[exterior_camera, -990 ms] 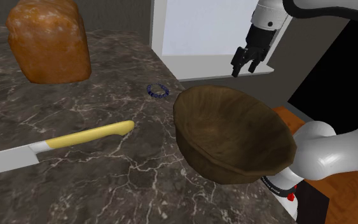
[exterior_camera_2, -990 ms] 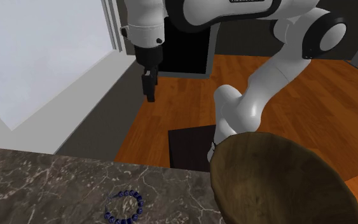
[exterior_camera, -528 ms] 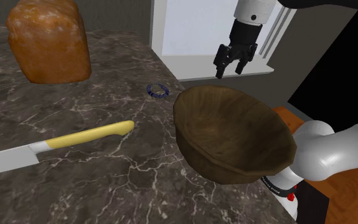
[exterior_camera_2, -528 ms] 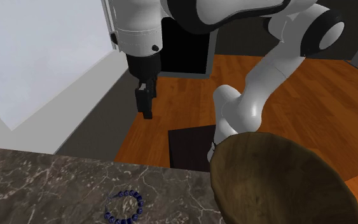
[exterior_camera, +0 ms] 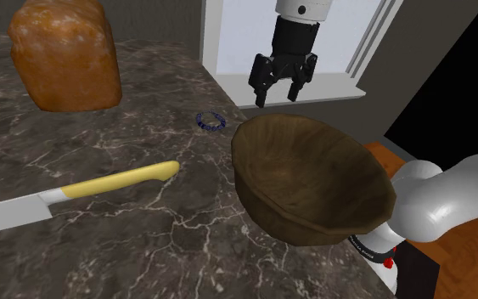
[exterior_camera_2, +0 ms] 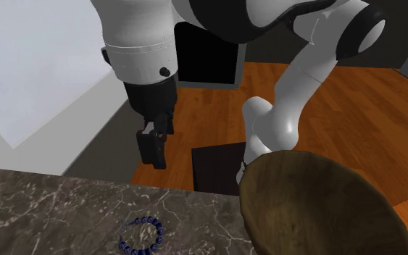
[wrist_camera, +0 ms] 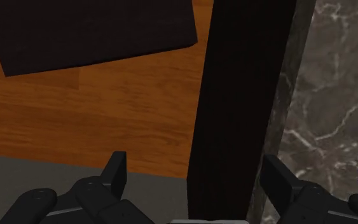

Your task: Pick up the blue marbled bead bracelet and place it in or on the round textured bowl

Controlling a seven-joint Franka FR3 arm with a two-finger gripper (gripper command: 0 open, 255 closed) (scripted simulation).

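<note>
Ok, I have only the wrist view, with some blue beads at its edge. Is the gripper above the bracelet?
Observer: No. The open gripper hangs past the edge of the counter, at the shoulder view's right of the bracelet.
Operator: Where is the bowl?
Observer: The brown bowl sits at the shoulder view's right of the bracelet, apart from it.
Operator: Anything else near?
Observer: A bread loaf and a yellow-handled knife lie farther along the counter.

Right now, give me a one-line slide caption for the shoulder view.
Open fingers hover just past the edge of the veined counter, near the blue bead bracelet and the brown bowl.
</note>
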